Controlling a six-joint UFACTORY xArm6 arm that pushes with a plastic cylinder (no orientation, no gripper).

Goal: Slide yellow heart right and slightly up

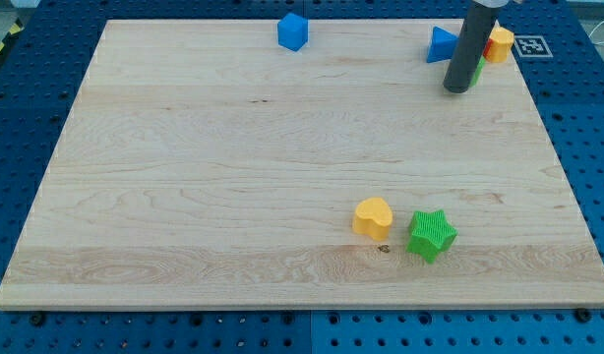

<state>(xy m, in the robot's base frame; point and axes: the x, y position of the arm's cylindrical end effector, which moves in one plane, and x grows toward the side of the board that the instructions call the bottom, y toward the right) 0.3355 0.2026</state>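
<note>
The yellow heart (373,217) lies on the wooden board toward the view's bottom, right of centre. A green star (432,234) sits just to its right, nearly touching. My tip (456,88) is near the view's top right, far above the heart. The dark rod hides most of a green block (476,72) behind it.
A blue cube (293,31) sits at the board's top edge. A blue triangle (440,45) and an orange block (500,44) flank the rod at the top right. The board's right edge (568,187) runs well to the right of the star. A blue pegboard surrounds the board.
</note>
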